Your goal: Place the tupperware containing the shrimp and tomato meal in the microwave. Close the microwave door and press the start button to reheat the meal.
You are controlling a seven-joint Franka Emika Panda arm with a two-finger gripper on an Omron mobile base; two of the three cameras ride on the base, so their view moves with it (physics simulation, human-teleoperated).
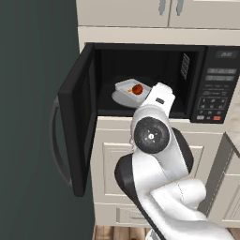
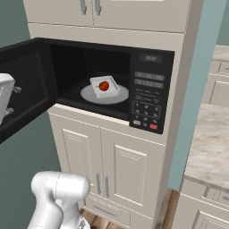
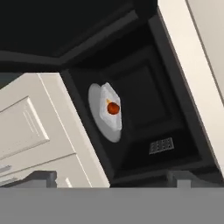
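Pale tupperware (image 3: 109, 113) sits on turntable (image 3: 95, 118) ahead of the spread, apparently empty hand (image 3: 111, 177); microwave door (image 1: 77, 122) open for closing.

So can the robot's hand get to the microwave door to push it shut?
Probably yes. The microwave door hangs wide open on the left, with nothing around it, and the tupperware already sits well inside the microwave, clear of the door's swing.
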